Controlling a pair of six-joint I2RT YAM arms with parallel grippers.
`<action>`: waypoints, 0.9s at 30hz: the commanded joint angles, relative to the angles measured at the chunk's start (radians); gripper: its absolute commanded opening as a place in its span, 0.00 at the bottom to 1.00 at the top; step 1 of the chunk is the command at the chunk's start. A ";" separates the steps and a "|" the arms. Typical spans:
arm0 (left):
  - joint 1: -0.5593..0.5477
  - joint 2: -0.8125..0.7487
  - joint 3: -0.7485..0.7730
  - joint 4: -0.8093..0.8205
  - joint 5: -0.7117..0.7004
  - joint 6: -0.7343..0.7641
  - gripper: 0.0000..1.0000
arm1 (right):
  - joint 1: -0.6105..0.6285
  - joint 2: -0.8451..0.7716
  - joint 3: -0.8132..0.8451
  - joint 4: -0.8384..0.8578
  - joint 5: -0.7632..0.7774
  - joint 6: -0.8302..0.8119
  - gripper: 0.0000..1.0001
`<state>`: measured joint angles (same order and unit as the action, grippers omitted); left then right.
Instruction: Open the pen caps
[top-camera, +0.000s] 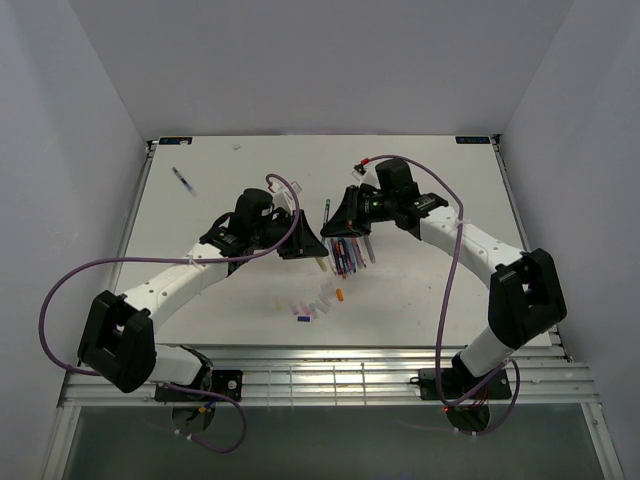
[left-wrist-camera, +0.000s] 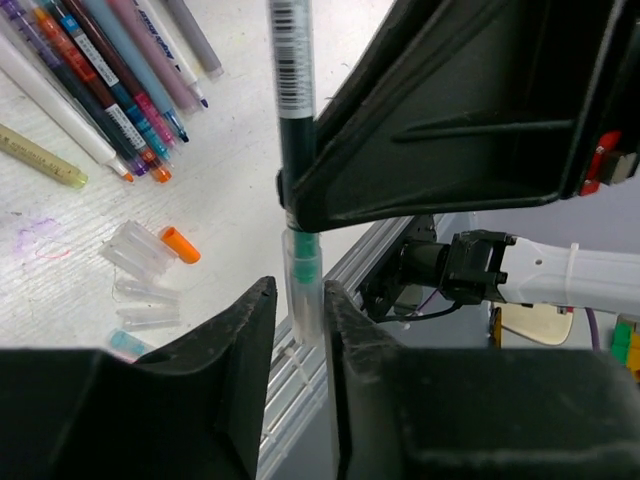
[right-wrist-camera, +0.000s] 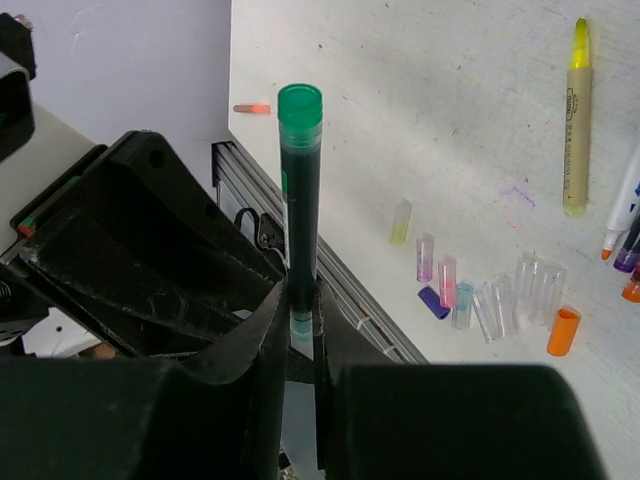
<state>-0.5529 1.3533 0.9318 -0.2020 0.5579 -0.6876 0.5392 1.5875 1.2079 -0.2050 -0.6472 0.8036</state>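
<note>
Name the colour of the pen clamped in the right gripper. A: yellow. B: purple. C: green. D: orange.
C: in the right wrist view, the pen pinched upright in the right gripper has a dark green barrel and a bright green end.

pens (top-camera: 345, 255): about 10 | loose caps (right-wrist-camera: 447, 280): about 10 | arms (top-camera: 180, 282): 2

Dark green barcoded stick pen (left-wrist-camera: 290, 60), upright, gripped by right claw (left-wrist-camera: 292, 205); its clear plastic cap (left-wrist-camera: 303, 262) between left claw (left-wrist-camera: 300, 300) fingers. On white desk (left-wrist-camera: 250, 130): row of coloured pens (left-wrist-camera: 110, 90), orange cap (left-wrist-camera: 181, 245), clear caps (left-wrist-camera: 135, 255).
</note>
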 joint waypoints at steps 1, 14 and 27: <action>-0.004 0.001 0.015 -0.002 0.004 0.025 0.35 | 0.007 0.022 0.031 0.035 -0.025 0.002 0.08; -0.004 0.012 -0.005 -0.054 0.003 0.046 0.00 | 0.007 0.126 0.122 0.010 -0.020 -0.018 0.08; -0.002 -0.187 -0.162 0.084 0.060 0.010 0.00 | 0.005 0.275 0.148 0.683 -0.269 0.311 0.08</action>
<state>-0.5014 1.2499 0.8143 -0.1253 0.4706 -0.6674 0.5434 1.8465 1.2945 0.1036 -0.9066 0.9527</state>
